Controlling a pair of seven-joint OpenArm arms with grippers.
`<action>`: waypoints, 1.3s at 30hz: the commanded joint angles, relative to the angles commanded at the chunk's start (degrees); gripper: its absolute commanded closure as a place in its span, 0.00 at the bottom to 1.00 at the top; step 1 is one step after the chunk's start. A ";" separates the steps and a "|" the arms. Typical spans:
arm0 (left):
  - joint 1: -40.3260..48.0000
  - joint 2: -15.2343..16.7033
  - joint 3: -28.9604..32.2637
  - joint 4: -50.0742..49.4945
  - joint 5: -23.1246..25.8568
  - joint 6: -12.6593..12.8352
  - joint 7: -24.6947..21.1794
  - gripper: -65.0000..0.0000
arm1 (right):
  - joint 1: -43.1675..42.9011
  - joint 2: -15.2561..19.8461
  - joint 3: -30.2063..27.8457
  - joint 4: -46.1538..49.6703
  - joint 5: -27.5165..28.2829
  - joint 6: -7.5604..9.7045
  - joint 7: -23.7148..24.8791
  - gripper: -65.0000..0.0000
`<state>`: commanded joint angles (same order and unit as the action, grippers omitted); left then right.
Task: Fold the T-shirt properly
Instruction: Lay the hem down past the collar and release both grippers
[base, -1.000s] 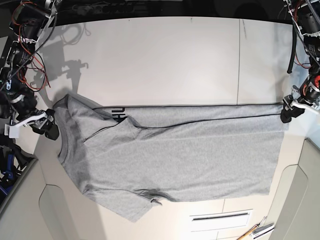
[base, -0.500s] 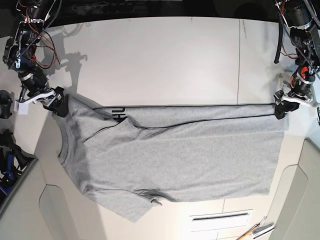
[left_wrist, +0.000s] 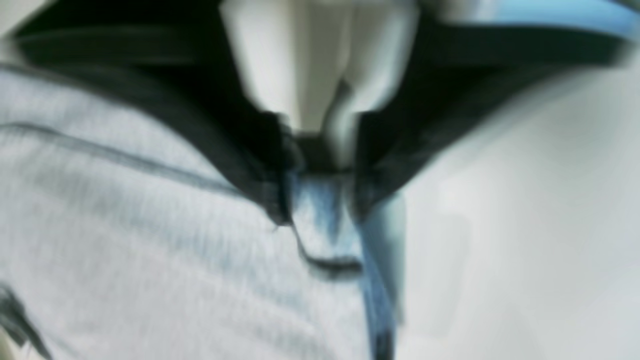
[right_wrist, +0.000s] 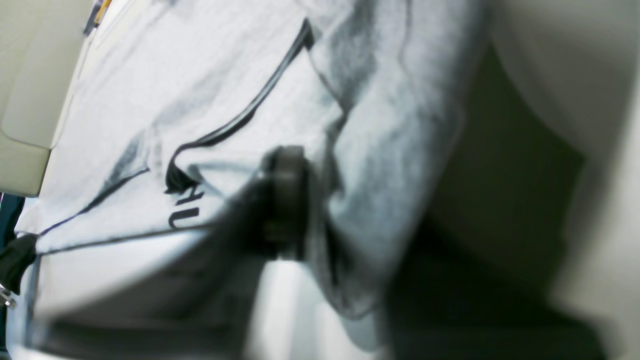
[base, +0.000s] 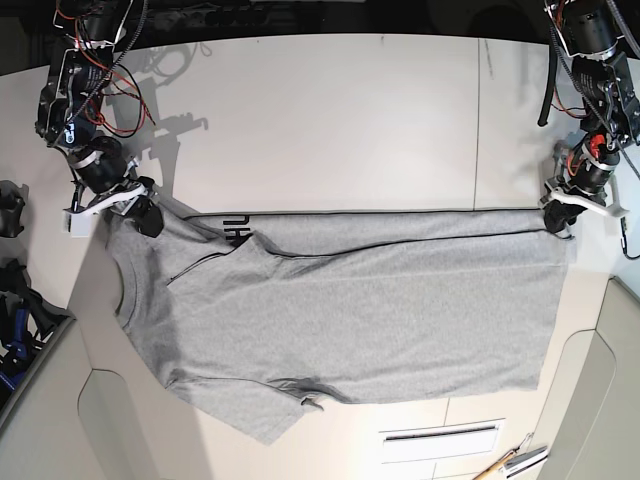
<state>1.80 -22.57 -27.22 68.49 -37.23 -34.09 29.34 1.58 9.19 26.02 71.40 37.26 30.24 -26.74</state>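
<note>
Both arms have moved in to the far edge of the large heather-grey short-sleeved cotton T-shirt (base: 340, 300) on the white worktop (base: 330, 120) over the last second: the right tool (base: 140, 212) moves up and inward from the collar side to the shoulder corner, and the left tool (base: 556, 214) climbs a little at the hem corner. Judgement: this is the reach to grasp the far corners, before any pull

Right tool: still open around the shoulder fabric; the right wrist view shows cloth bunched round the fingers (right_wrist: 282, 200). Left tool: still open around the hem corner; the left wrist view, though blurred, shows fabric between the dark fingers (left_wrist: 270, 180), which are still apart

T-shirt lies mostly flat, collar on the base view's left, hem on its right, spanning nearly the whole worktop width. A strip along the far edge is folded over, with a dark line and a bit of black block lettering (base: 237, 229) showing

Edges and room:
- plenty of bare worktop behind the far edge
- near sleeve (base: 260, 410) and near hem sit close to the front rim by the beige cut-out panels (base: 590, 400)
- the hem corner is close to the side rim, so little margin there
</note>
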 joint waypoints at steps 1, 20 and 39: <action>-0.11 0.00 0.00 0.02 0.00 -0.85 -0.04 0.94 | 0.00 0.00 0.00 0.00 0.00 0.02 0.00 1.00; 11.30 -2.05 -3.30 16.79 -7.26 -5.91 13.75 1.00 | -13.64 4.35 2.25 15.67 2.75 2.80 -9.20 1.00; 33.68 -2.03 -5.75 31.41 -12.87 -5.91 14.71 1.00 | -32.48 5.38 11.50 24.28 11.15 2.80 -13.31 1.00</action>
<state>35.48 -24.60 -32.97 99.90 -50.11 -40.00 44.05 -30.89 14.57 37.52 95.68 48.40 33.04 -40.05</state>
